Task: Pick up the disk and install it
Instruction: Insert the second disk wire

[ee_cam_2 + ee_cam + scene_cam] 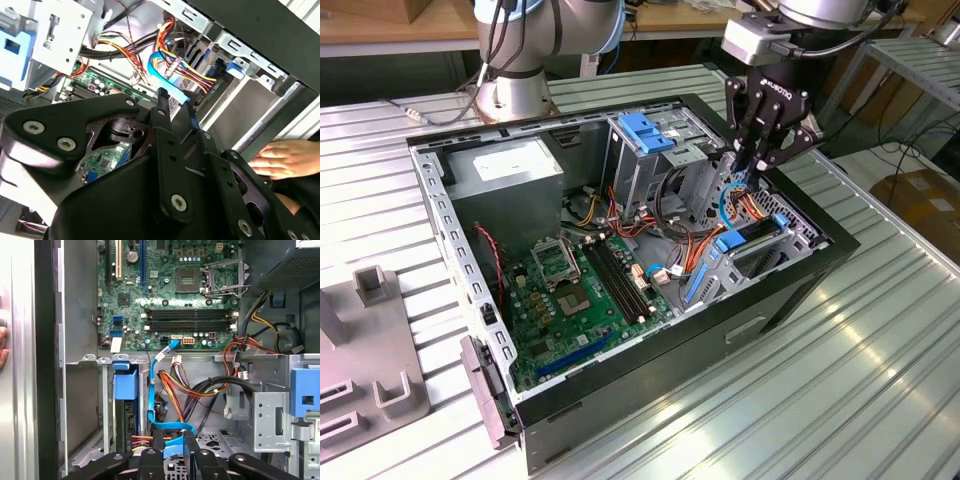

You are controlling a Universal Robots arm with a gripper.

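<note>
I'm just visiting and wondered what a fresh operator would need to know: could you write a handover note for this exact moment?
Gripper: at the top of the open computer case, at the drive-bay corner, among the blue flat cable and coloured wires. Whether it holds anything cannot be told.
Disk: not clearly identifiable. A blue-capped black unit stands on edge in the bay beside the gripper and may be it.
Done: cannot confirm the pick-up or the install.
Left: check that the disk is seated.
Caution: a person's hand is by the case's outer side, near the gripper.
</note>
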